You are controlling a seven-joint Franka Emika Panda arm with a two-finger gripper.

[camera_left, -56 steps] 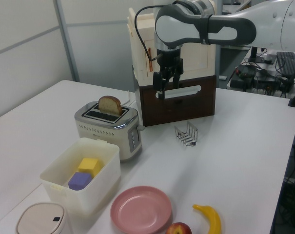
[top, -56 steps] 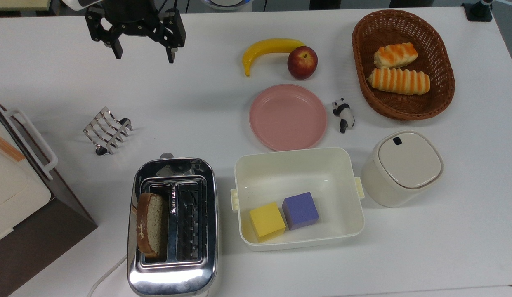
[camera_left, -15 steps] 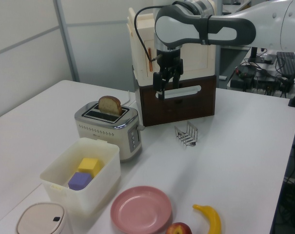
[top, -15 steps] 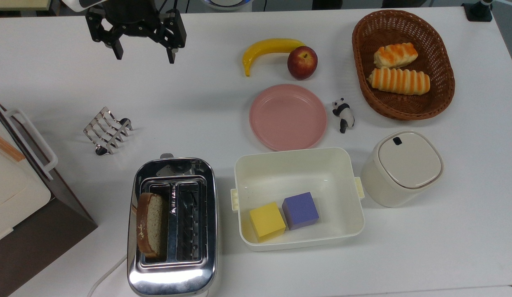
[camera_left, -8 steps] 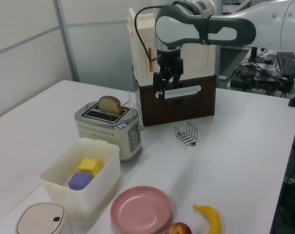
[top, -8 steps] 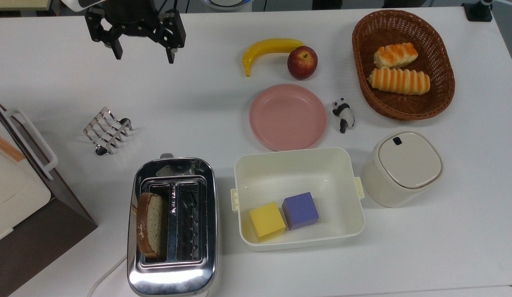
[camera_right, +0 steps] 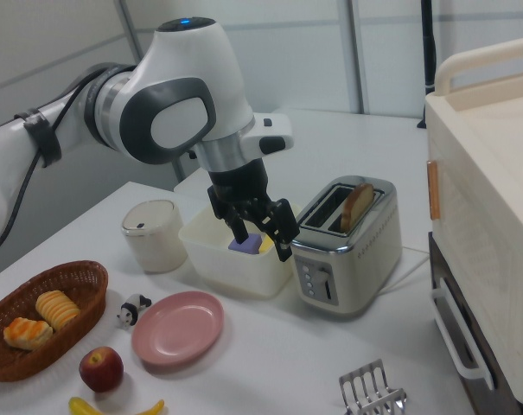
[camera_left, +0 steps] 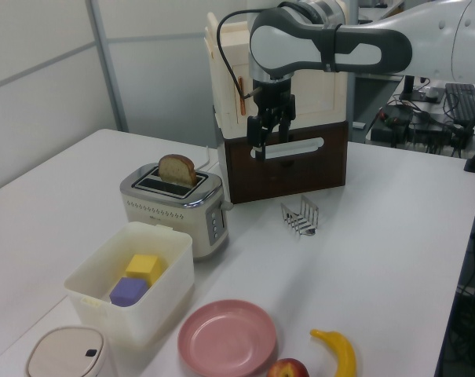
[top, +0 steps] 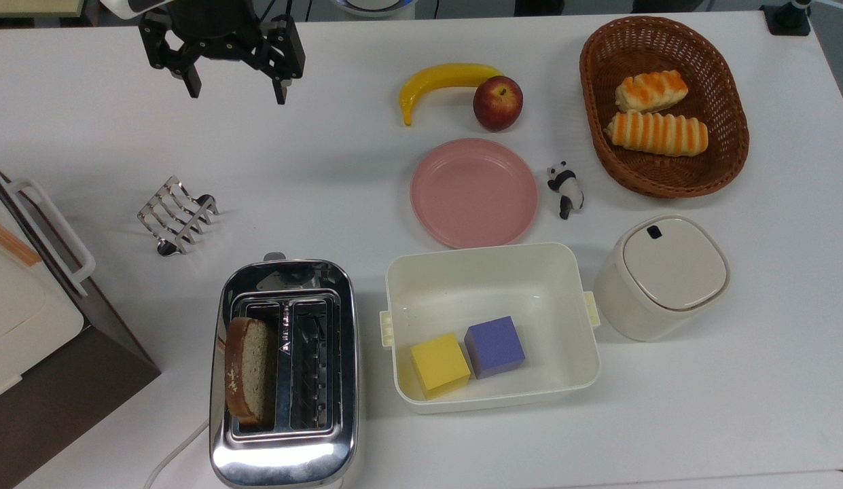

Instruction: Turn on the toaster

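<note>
The approach is not yet begun: the end effector [top: 234, 92], spread and empty, hangs well apart from the toaster [top: 284, 373], whose lever [camera_right: 325, 283] needs pressing down.

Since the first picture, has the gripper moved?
No. In the top view the open gripper keeps its place relative to the banana and the toast rack.
</note>
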